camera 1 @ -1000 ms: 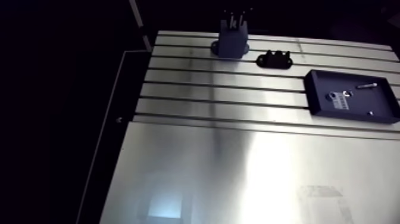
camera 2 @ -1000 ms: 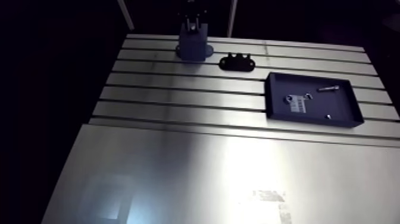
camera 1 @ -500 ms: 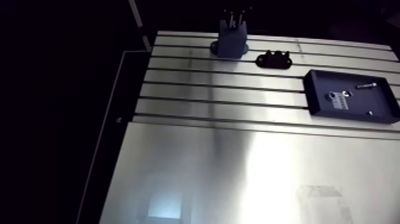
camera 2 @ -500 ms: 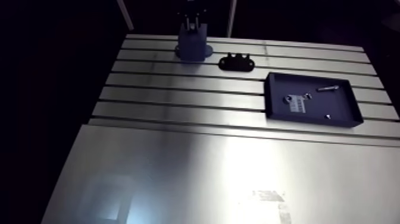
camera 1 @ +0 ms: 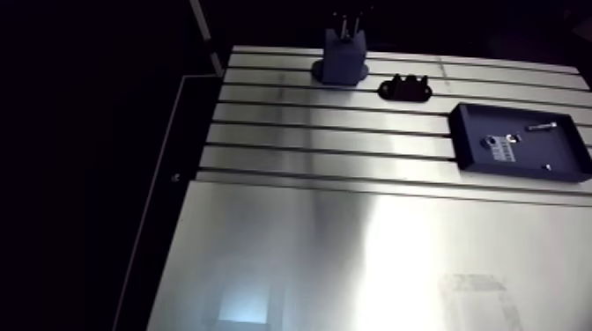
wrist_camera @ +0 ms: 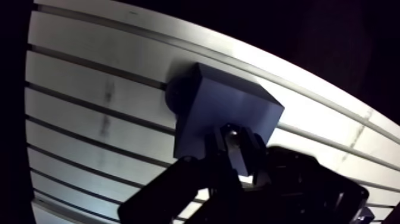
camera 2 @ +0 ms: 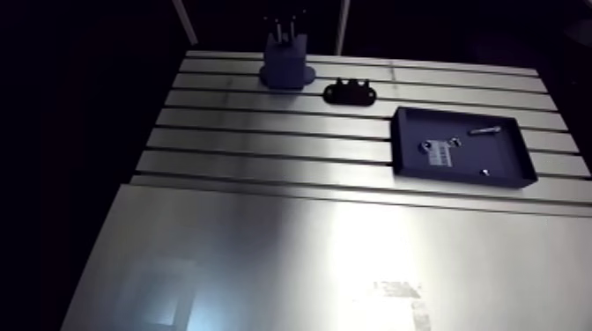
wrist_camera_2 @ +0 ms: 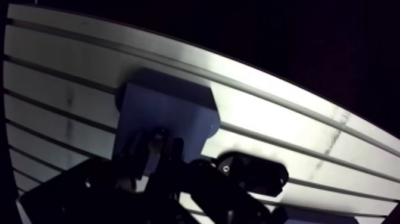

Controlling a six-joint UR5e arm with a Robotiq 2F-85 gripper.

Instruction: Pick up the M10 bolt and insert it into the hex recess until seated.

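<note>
— Gripper (wrist_camera: 238, 136) first: where does it stand?
— Right above the blue block (wrist_camera: 226, 98), at the far edge of the slotted table (camera 1: 291, 255). In the wrist view it hangs over the block's top face.
— Open or closed?
— I cannot tell; everything there is dark. A pale metal piece (wrist_camera: 237, 149) glints at its tip, close over the block. Whether that is the M10 bolt I cannot say.
— And the hex recess?
— It does not show in either view.
— What comes next, going right?
— A small black fixture (camera 1: 405, 88) with bumps on top. It sits near the block and does not touch it.
— Then?
— A dark blue tray (camera 1: 465, 145), a small gap from the fixture, toward the table's right side. A slim silver bolt (camera 1: 542, 127) lies flat in its far right part. A white label (camera 1: 503, 150) sits near the middle, along with two tiny pale bits too small to name.
</note>
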